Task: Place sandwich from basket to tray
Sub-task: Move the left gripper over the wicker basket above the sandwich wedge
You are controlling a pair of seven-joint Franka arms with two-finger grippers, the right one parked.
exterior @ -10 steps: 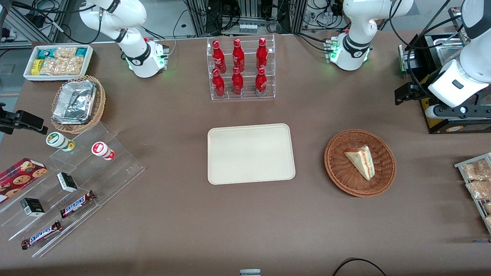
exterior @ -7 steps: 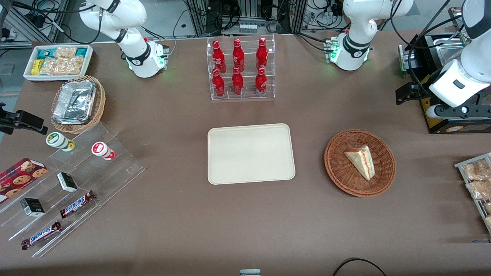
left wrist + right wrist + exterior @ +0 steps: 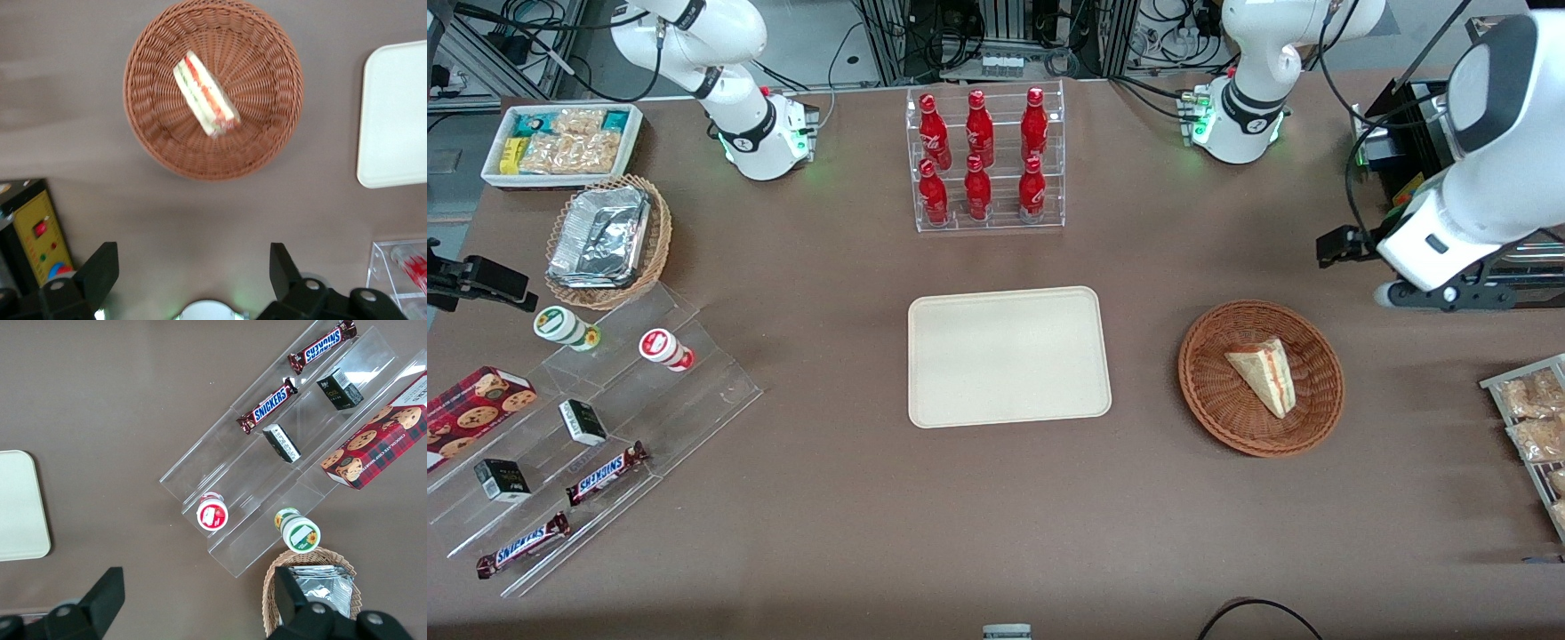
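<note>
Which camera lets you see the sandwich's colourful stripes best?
The left wrist view: the sandwich lies in the basket with its red, orange and green layers facing the camera, the open gripper apart from it. The front view shows mostly pale bread. The right wrist view misses it.

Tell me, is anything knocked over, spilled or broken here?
Nothing stands out. The sandwich lies whole in the basket, the tray sits flat and bare, and the open gripper hangs above the table, farther from the front camera than the basket.
</note>
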